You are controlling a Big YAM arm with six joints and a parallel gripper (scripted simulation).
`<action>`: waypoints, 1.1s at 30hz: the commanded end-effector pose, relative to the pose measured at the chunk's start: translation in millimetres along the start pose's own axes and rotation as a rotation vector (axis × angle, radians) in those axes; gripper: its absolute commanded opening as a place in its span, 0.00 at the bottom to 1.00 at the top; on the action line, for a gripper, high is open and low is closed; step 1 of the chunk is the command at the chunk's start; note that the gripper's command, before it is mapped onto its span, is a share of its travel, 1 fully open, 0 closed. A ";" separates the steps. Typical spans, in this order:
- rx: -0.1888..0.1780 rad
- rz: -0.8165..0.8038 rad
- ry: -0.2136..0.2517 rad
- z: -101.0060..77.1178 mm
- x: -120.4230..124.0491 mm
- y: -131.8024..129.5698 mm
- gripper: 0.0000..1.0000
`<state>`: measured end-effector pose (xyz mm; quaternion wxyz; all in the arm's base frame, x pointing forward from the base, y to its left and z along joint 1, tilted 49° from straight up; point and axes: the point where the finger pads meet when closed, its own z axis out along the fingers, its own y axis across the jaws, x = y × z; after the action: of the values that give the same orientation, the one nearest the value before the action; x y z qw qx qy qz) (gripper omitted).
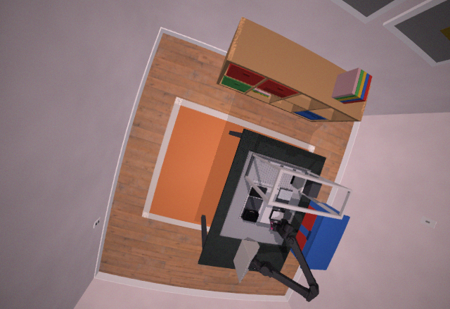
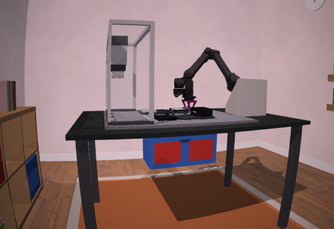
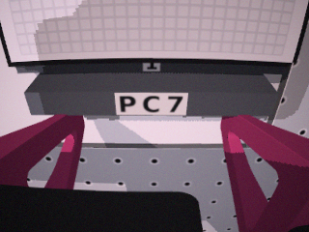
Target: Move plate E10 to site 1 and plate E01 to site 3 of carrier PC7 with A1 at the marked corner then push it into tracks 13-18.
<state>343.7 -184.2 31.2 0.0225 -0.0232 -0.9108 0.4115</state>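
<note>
In the wrist view the grey handle of the carrier, labelled PC7 (image 3: 151,103), lies straight ahead of me. Behind it a white fine-grid plate (image 3: 151,7) sits flat on the site next to the handle, above a small "1" mark. My gripper (image 3: 153,115) is open and holds nothing. Its magenta fingers stand low over the perforated apron (image 3: 154,168), just short of the handle. In the side view the gripper (image 2: 189,104) points down near the black deep-well block (image 2: 201,111). From above, the gripper (image 1: 275,222) is at the carrier's near end.
The grey instrument frame (image 2: 130,70) with its pipetting head (image 2: 118,56) stands over the rails beyond the carrier. A grey wedge-shaped housing (image 2: 247,97) stands beside the arm's base. The deep-well block (image 1: 249,215) sits in the nest row left of the carrier.
</note>
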 end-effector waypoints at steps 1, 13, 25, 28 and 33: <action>0.000 0.018 -0.042 -11.2 -26.1 1.6 0.80; 0.000 0.018 -0.042 -11.6 -30.1 1.6 0.80; 0.000 0.018 -0.042 -11.9 -33.9 1.7 0.80; 0.000 0.019 -0.042 -12.0 -35.3 1.7 0.80; 0.000 0.019 -0.042 -12.2 -37.3 1.7 0.80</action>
<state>355.0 -184.9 31.2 0.0229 -0.0238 -0.9109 0.4113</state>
